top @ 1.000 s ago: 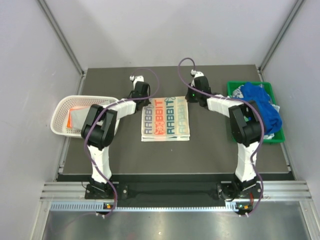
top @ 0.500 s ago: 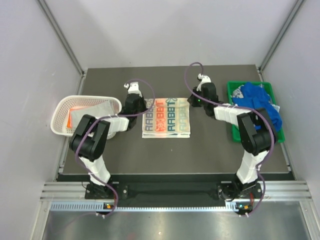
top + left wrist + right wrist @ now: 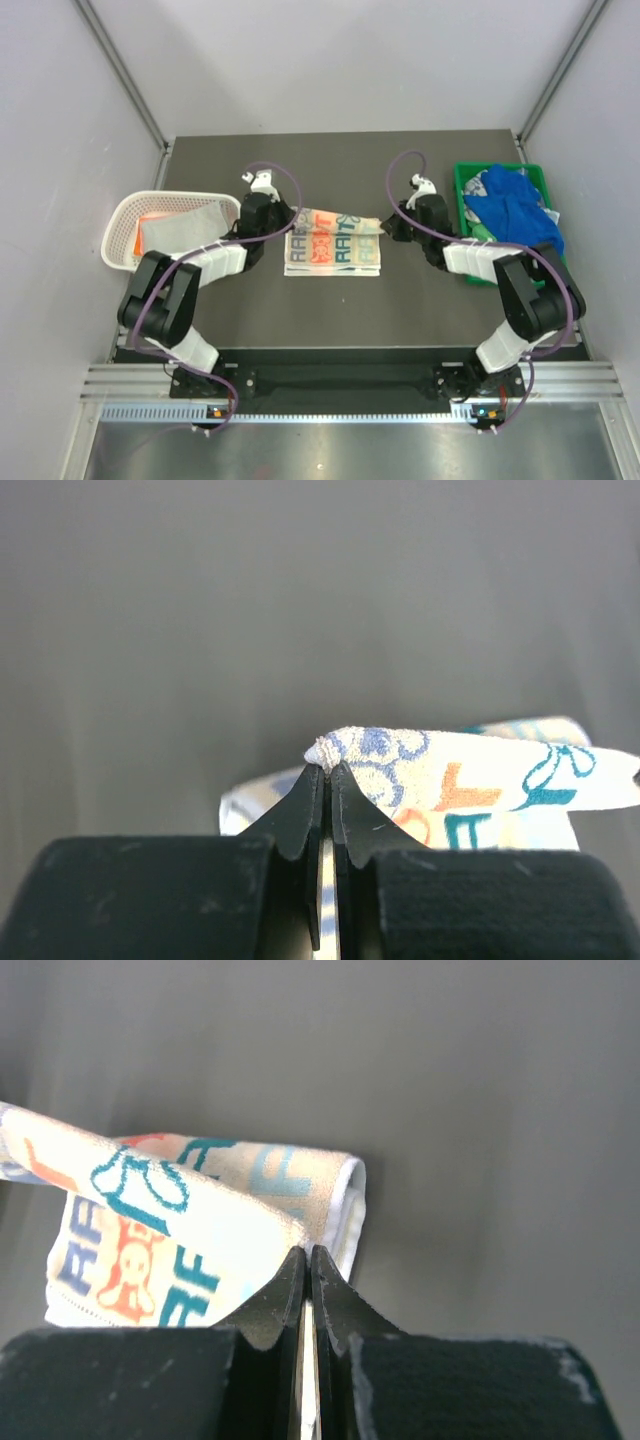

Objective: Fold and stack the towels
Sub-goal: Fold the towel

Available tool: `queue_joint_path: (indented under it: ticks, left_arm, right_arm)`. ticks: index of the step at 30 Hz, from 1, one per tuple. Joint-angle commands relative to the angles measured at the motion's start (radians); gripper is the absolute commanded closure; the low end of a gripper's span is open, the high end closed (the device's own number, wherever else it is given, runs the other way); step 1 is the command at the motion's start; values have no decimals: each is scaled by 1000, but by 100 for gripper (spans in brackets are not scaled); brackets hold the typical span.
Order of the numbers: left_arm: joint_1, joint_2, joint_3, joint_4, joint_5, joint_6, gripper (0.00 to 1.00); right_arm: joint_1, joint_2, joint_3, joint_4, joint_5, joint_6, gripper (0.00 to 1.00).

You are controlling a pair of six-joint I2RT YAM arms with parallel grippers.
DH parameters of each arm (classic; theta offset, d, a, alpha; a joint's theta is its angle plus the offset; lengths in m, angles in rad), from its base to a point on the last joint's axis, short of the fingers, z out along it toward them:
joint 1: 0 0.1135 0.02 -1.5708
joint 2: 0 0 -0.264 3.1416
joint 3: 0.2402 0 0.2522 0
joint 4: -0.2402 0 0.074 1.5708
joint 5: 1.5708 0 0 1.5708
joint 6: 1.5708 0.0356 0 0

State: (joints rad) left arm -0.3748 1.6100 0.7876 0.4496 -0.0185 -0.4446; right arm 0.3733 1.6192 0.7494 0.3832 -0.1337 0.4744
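The white towel with orange-teal lettering [image 3: 332, 252] lies folded on the dark table's middle. My left gripper [image 3: 285, 222] is shut on its far left corner, and my right gripper [image 3: 385, 228] is shut on its far right corner. Both corners are raised off the table, and the far edge curls over the rest. In the left wrist view the gripper [image 3: 327, 768] pinches a bunched corner of the towel [image 3: 480, 780]. In the right wrist view the gripper [image 3: 306, 1250] pinches the towel [image 3: 150, 1220] at its corner. A blue towel [image 3: 515, 205] is heaped in the bin. Orange [image 3: 148, 222] and white [image 3: 190, 224] towels lie in the basket.
A white mesh basket [image 3: 118, 218] stands at the table's left edge. A green bin [image 3: 463, 172] stands at the right edge. Grey walls close in the table on three sides.
Both grippers have moved from the towel's far edge toward the near side, carrying its far corners up and over. Both arms have swung outward.
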Motion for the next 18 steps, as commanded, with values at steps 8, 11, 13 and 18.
queue_joint_path:
  ticks: [8,11,13,18]
  left_arm:
    - [4,-120,-114,-160,-17,-45,100]
    - [2,-131,-123,-173,-1,-46,100]
    - [2,-142,-126,-184,6,-51,100]
    - [-1,-160,-154,-177,12,-57,99]
  right_arm:
    - [93,-122,-119,65,34,32,100]
    - [110,-134,-137,65,45,35,100]
    - [116,-143,-147,59,58,32,100]
    - [119,-157,-156,42,75,26,100]
